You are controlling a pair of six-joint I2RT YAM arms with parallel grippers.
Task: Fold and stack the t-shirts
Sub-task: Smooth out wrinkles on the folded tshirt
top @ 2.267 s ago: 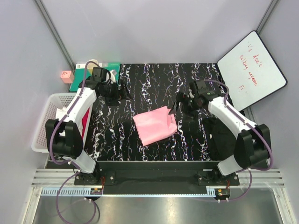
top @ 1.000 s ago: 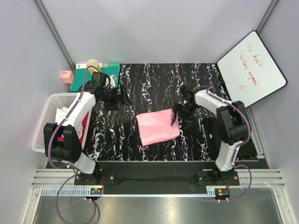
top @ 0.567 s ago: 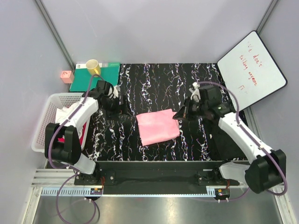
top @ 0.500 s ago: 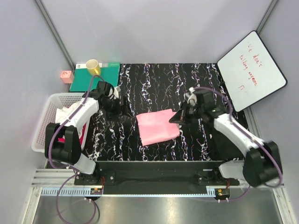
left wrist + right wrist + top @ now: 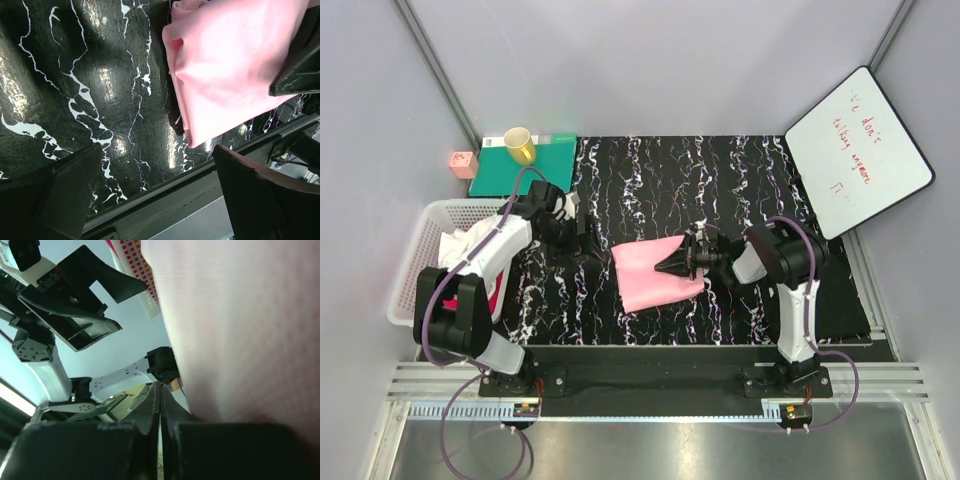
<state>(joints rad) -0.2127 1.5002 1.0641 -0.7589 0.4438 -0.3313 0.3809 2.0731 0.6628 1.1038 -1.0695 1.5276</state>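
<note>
A folded light pink t-shirt (image 5: 645,275) lies on the black marbled table (image 5: 650,180), and it also fills the top right of the left wrist view (image 5: 235,65). My right gripper (image 5: 672,267) lies low over the shirt's right part and points left. Its fingers (image 5: 152,410) are shut tip to tip with nothing seen between them, and pink cloth (image 5: 240,315) presses close beside them. My left gripper (image 5: 584,240) hangs open just left of the shirt, its wide fingers (image 5: 65,195) holding nothing. A white t-shirt (image 5: 455,243) and a magenta-red t-shirt (image 5: 501,270) sit in the basket.
A white basket (image 5: 415,265) stands on the table's left end. At the back left are a green mat (image 5: 535,165), a yellow cup (image 5: 518,146) and a small pink box (image 5: 463,163). A whiteboard (image 5: 858,150) leans at the right. The table's front edge (image 5: 165,175) is near my left gripper.
My right gripper has shut and swung down from the shirt's right corner to lie across its right part, pointing left. My left gripper has drifted slightly toward the shirt, still open.
</note>
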